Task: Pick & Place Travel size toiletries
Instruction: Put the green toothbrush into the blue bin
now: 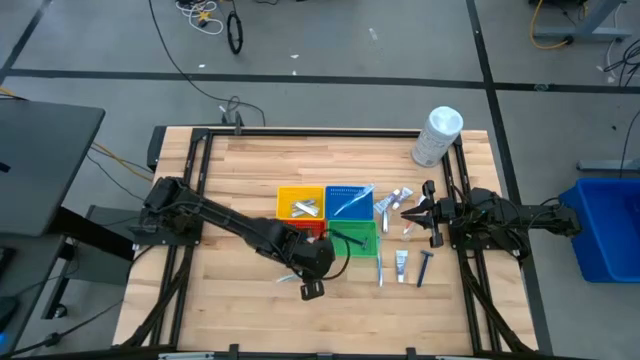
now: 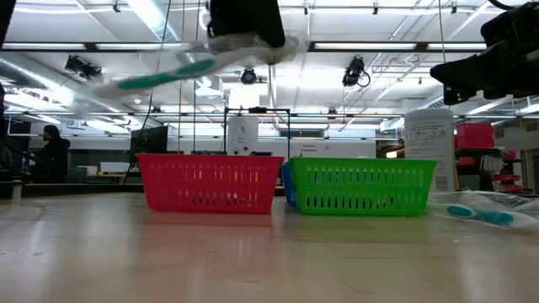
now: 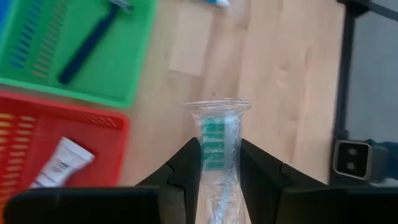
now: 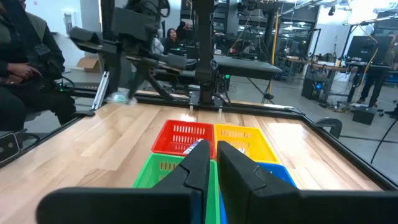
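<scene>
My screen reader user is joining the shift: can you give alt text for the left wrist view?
The left tool grips a clear wrapped toothbrush with green bristles, held above the bare wooden table. Beside it are a red basket holding a small white tube and a green basket holding a dark blue razor.

Toothbrush (image 2: 181,71) held aloft (blurred) above red basket (image 2: 209,182); green basket (image 2: 362,186) beside.

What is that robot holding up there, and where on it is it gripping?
The left gripper holds a wrapped toothbrush with green bristles, pinched near the head end of its clear packet. The right gripper is shut and holds nothing.
</scene>
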`<action>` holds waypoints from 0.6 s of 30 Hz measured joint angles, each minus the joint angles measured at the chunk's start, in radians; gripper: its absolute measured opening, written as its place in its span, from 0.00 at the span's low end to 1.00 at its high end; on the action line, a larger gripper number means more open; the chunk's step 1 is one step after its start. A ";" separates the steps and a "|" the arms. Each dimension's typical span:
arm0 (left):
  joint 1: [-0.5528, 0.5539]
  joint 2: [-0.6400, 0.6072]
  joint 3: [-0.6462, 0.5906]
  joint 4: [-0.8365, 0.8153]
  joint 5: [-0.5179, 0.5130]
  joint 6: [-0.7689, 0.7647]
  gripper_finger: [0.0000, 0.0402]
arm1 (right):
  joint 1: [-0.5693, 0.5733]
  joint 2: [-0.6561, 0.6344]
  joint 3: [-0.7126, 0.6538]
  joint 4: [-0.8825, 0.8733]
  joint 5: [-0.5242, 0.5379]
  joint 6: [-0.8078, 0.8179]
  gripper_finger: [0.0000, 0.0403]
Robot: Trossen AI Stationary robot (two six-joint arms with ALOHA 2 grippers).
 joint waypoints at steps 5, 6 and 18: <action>0.067 0.000 0.000 0.001 -0.007 0.048 0.25 | 0.000 0.000 0.000 0.000 0.000 0.000 0.10; 0.080 0.000 0.000 0.004 -0.007 0.058 0.25 | 0.000 0.000 0.000 0.000 0.000 0.000 0.10; 0.254 0.000 0.000 0.099 0.035 0.079 0.25 | 0.000 0.000 0.000 0.000 0.000 0.000 0.10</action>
